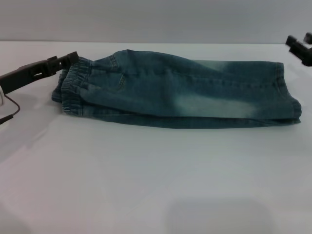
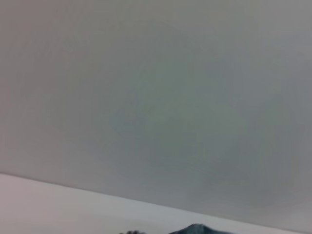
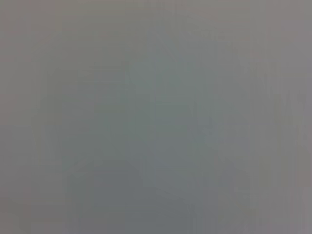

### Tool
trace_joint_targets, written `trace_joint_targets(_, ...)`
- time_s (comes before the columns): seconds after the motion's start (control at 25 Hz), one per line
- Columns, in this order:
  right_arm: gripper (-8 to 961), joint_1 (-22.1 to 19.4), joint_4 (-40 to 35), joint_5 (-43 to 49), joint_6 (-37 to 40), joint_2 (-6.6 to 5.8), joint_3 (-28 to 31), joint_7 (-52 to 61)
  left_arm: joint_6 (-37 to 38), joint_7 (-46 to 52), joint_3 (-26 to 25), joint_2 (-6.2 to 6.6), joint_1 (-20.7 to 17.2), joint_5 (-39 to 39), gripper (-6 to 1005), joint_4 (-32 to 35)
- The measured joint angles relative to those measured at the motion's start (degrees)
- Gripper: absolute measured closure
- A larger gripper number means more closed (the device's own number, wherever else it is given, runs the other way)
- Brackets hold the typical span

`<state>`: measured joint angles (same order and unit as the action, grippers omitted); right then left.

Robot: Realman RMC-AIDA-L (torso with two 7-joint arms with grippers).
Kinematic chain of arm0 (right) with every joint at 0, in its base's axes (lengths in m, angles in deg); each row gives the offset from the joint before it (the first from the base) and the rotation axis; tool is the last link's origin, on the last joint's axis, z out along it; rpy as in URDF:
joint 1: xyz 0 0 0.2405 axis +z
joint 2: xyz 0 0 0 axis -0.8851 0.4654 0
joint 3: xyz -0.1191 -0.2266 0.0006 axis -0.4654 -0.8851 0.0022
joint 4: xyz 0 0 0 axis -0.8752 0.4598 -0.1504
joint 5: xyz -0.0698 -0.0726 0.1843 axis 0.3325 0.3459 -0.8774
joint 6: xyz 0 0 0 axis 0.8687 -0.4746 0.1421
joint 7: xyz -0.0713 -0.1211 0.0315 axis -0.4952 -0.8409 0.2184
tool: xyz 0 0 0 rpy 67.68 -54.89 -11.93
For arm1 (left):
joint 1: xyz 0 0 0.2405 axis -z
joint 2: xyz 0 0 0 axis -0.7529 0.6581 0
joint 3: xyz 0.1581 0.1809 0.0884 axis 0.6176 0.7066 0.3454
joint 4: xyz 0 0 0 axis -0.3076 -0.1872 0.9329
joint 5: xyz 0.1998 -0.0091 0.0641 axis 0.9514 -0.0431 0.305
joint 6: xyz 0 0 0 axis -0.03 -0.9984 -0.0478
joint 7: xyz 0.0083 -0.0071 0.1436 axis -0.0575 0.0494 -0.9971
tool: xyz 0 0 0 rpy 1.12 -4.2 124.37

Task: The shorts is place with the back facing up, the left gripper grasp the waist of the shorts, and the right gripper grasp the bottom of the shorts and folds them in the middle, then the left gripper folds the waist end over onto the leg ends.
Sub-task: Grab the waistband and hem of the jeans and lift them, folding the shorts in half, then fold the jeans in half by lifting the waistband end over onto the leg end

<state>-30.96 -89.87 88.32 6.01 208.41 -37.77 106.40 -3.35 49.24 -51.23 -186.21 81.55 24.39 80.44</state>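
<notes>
— Head view: shorts (image 1: 185,90) lie on the tabletop (image 1: 146,175) already doubled lengthwise; is the second fold pending?

— Yes. Left gripper (image 1: 68,59) sits at the waist (image 1: 75,87), right gripper (image 1: 301,48) hovers away; I cannot tell the left's fingers, the right is partly open.

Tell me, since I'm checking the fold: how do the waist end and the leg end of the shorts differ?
The waist of the shorts is gathered and crinkled; the leg ends lie flat with a straight hem. The waist sits at the left gripper; the leg ends lie below the right gripper, apart from it. Both are faded blue denim.
</notes>
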Motion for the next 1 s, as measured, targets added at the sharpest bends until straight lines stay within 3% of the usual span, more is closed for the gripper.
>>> trace_joint_targets(0.08,426,-1.8,1.1,-7.4,3.9,0.17,0.1,-5.8,-0.6,-8.3,-0.1,-0.85,-2.0,-1.6,180,0.1)
trace_joint_targets(0.48,426,-4.8,5.8,-20.4,10.9,0.42,0.6,-15.6,-7.1,-25.2,-0.2,-1.4,-3.7,-6.9,181,-6.0)
trace_joint_targets(0.6,426,-5.8,7.8,-24.1,13.5,0.32,0.1,-16.0,-8.2,-27.1,-0.2,-1.45,-4.0,-7.6,181,-7.0)
trace_joint_targets(1.0,426,-6.7,8.3,-24.1,14.1,0.22,0.0,-16.1,-9.5,-27.4,0.6,-1.31,-4.7,-7.6,181,-8.1)
